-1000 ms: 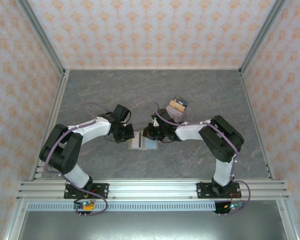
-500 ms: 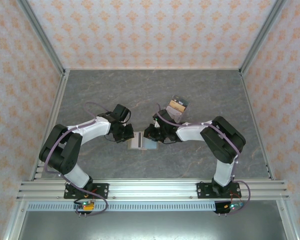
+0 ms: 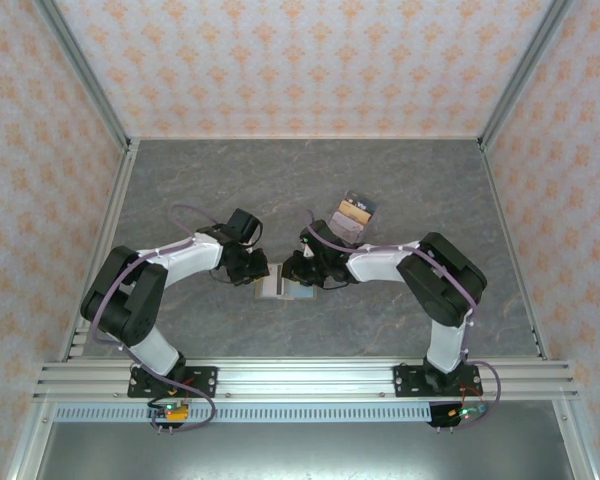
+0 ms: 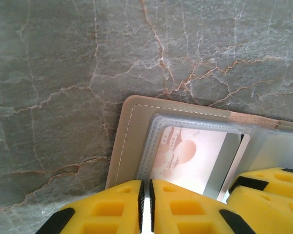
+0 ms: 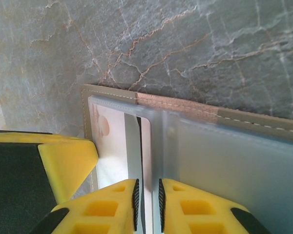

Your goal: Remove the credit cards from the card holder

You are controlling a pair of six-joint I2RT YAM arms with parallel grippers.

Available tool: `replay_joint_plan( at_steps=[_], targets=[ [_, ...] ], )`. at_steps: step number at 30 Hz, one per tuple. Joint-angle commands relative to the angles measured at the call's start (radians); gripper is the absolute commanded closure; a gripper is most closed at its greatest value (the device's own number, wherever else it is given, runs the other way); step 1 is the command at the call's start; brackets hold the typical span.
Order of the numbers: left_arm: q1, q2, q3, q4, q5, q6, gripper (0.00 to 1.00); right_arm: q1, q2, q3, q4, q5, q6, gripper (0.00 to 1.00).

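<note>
Over on the left, the left arm reaches in across the bench [image 3: 380, 335], and the left tool [image 4: 145, 202] is down at the left end of the card holder [image 3: 280, 291]. Its yellow pads are all but touching, with just a hairline slit between them. Whether anything thin sits in that slit, I cannot tell.

On to the card holder itself. It lies open and flat at about mid-bench, right between the two tools. Its long axis runs left to right and the grey-blue inside faces up. From the left wrist, the taupe stitched border frames a translucent pocket on the left half. A pale pinkish credit card [image 4: 190, 156] lies flat inside that pocket.

Now the right tool [image 5: 148, 195], set at the fold line. It is narrow, with a slim gap, and a thin edge from the pocket area runs straight into that gap. I cannot tell if that is card or plastic, or whether it is pinched. One of the left tool's fingers [image 5: 63, 158] crowds in just beside it.

There is plenty of bare bench on the far side and on the near side towards the rail. Up and to the right sits a clear packet [image 3: 353, 215], apart from the card holder. The side walls are well apart from it all.
</note>
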Motion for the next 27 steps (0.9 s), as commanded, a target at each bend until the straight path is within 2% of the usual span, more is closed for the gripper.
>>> replay_joint_plan(
  at_steps=[1, 7, 22, 27],
  targets=[
    [-0.009, 0.022, -0.015, 0.014, 0.001, -0.003, 0.86, 0.002, 0.032, 0.033, -0.028, 0.000, 0.007, 0.80],
    [-0.010, 0.022, -0.024, 0.021, 0.006, -0.004, 0.87, 0.001, 0.044, 0.032, -0.015, -0.007, 0.010, 0.83],
    [-0.019, 0.016, -0.079, 0.079, 0.053, -0.027, 0.90, 0.001, 0.058, 0.019, 0.156, -0.083, 0.030, 0.88],
    [-0.023, 0.012, -0.087, 0.080, 0.052, -0.030, 0.90, 0.000, 0.059, 0.030, 0.137, -0.077, 0.028, 0.96]
  ],
)
